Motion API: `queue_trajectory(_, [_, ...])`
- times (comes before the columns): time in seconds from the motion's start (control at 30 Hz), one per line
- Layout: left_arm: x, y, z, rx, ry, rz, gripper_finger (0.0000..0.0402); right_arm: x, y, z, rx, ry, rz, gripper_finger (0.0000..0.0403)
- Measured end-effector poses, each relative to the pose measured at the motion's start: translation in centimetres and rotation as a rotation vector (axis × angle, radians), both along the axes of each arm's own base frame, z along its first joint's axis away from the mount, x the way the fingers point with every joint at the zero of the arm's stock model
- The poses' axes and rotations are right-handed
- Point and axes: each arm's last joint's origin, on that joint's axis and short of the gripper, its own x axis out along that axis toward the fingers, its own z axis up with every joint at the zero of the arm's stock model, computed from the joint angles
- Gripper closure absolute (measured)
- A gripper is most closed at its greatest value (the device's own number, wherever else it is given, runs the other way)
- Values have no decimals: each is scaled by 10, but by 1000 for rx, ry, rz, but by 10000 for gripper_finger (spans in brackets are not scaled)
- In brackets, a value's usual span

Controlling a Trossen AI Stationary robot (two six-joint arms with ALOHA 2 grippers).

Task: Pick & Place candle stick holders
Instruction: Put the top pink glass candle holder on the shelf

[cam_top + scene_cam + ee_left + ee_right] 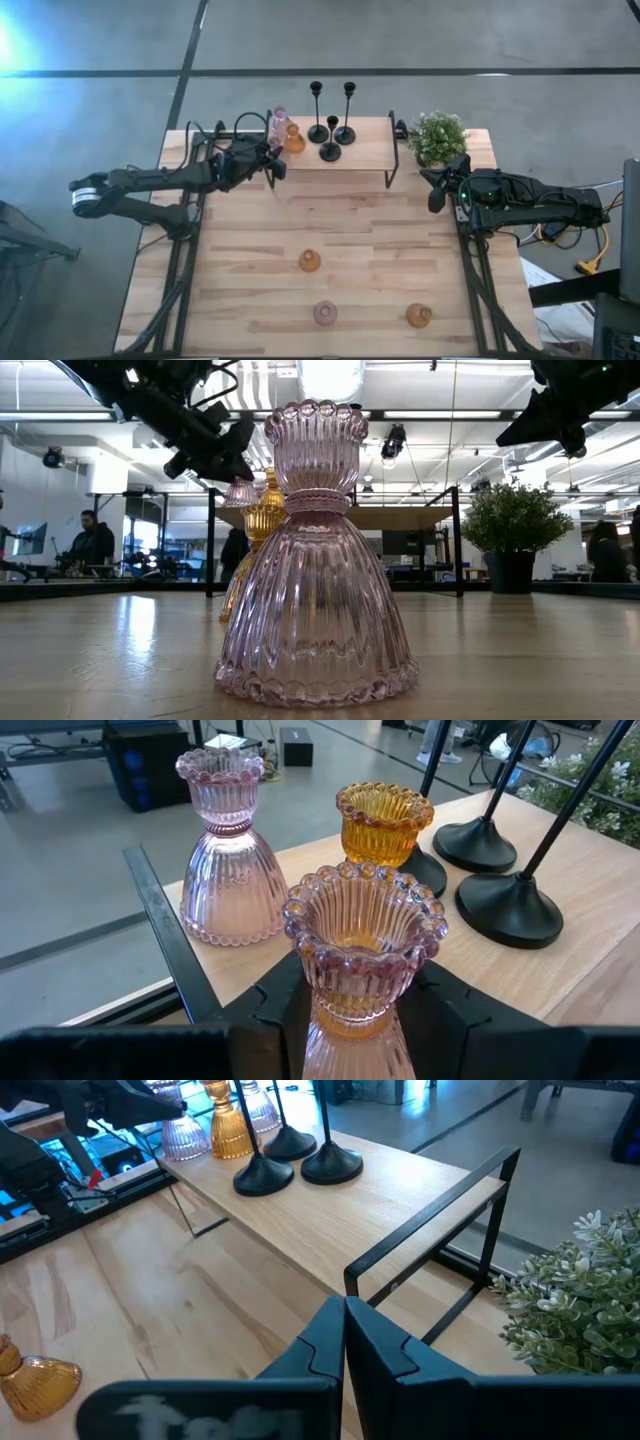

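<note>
Scanning from the left, we see the left gripper (362, 1010) pinching a pink glass holder (362, 955) at the raised shelf's (365, 150) left end, beside another pink holder (226, 860) and an amber holder (382, 822). Three black holders (331, 130) stand mid-shelf. Our right gripper (344, 1342) hangs pressed together near the plant (437, 136).

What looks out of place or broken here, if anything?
Nothing stands out. The three black holders stand upright on the shelf, the loose glass holders look intact, and nothing is spilled. The pink holder beside the shelf is simply held in the left gripper.
</note>
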Motion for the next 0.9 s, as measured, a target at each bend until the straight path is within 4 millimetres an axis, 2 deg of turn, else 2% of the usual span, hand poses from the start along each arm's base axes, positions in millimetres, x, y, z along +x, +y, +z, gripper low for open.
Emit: queue_trajectory(0.9, [-2,4,-8,-7,-45,-34,271,0,0,0,0,0,1,394])
